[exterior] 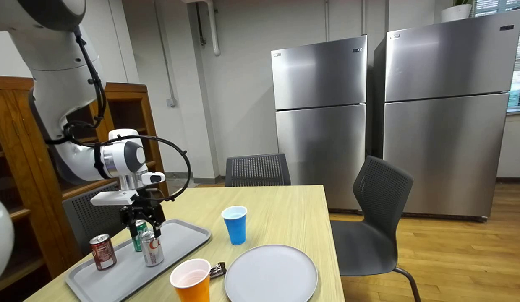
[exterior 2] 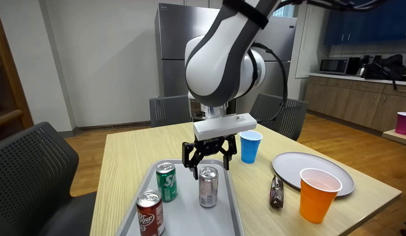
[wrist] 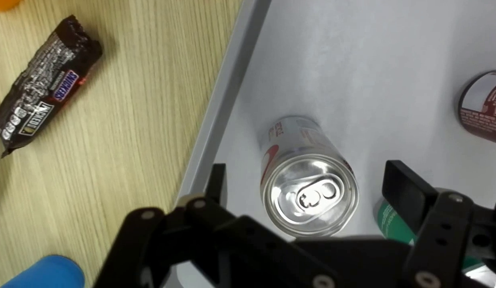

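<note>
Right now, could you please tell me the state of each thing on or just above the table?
gripper, open, holding nothing
silver can, upright
Sprite can, upright
Dr Pepper can, upright
blue cup, upright
orange cup, upright
Snickers, wrapped, lying flat
plate, lying flat
tray, lying flat, loaded

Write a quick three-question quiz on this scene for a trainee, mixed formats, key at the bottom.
1. Name it: which can shows between the open jaws of the gripper in the wrist view?
2. True or false: the Snickers bar lies on the table, off the tray.
3. Count: how many cans stand on the tray?

Key
1. The silver can.
2. True.
3. Three: that one, the green can and the Dr Pepper can.
</note>
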You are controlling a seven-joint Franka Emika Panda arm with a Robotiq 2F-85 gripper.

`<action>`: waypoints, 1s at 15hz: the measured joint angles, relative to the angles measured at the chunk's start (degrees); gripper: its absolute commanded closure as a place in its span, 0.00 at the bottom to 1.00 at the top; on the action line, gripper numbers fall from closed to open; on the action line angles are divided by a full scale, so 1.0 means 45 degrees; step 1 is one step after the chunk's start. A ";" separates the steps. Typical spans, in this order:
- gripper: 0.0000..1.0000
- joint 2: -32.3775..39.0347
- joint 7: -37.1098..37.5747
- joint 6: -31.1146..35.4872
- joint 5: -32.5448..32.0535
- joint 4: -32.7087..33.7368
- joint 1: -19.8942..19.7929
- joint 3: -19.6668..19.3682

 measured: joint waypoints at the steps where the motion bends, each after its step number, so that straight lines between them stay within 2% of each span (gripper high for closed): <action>1: 0.00 0.0135 -0.0001 -0.0003 -0.0035 0.0122 0.0049 -0.0048; 15: 0.00 0.1373 -0.0298 -0.0013 -0.0105 0.1214 0.0354 -0.0415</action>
